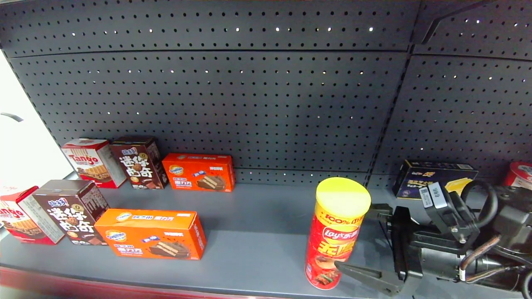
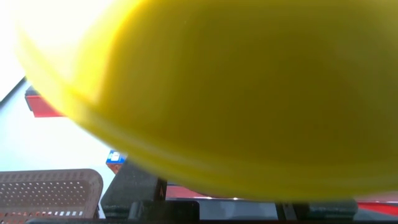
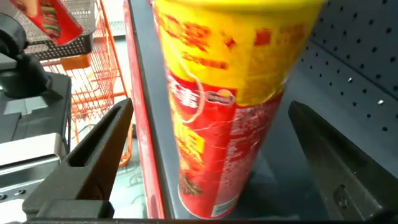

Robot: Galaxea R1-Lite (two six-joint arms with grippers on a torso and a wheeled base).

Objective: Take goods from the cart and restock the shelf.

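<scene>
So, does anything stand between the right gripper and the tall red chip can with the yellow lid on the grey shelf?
Nothing visible does. The open right gripper has one finger on each side of the red chip can, which stands upright on the grey shelf; both gaps look free.

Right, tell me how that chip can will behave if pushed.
The chip can is tall and narrow, upright on the shelf, so a push near its lid would probably tip it. Being round, it would likely roll once down. Its glossy wall may slip in the right hand.
</scene>
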